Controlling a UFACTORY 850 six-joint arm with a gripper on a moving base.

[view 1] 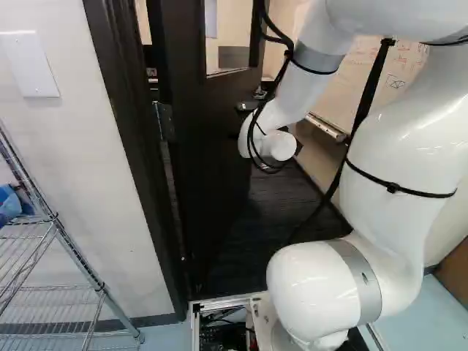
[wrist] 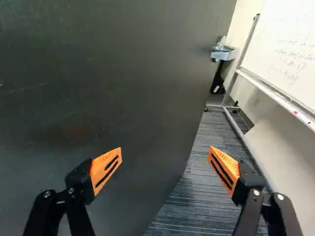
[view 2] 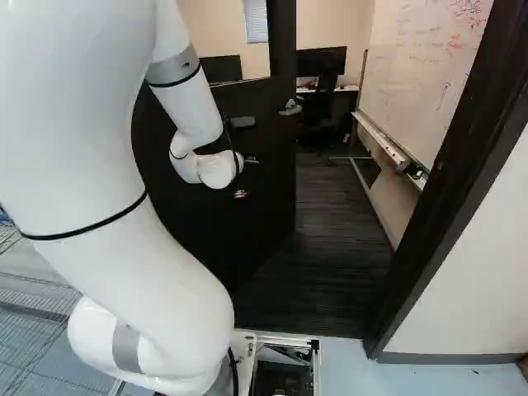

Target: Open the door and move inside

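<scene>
The tall dark door with a window (view 2: 272, 190) stands partly open, centre of the right base view; a metal-framed whiteboard (view 2: 421, 74) stands upper right. Left of centre, the black two-fingered gripper (view 2: 247, 176) spreads its orange pads wide, below the silver lever handle (view 2: 290, 107).

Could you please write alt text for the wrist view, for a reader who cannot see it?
The open gripper, fingers wide apart, faces a dark door that stands partly open. The door's metal handle is near the far edge, beyond which are a striped floor and a whiteboard on a metal frame.
</scene>
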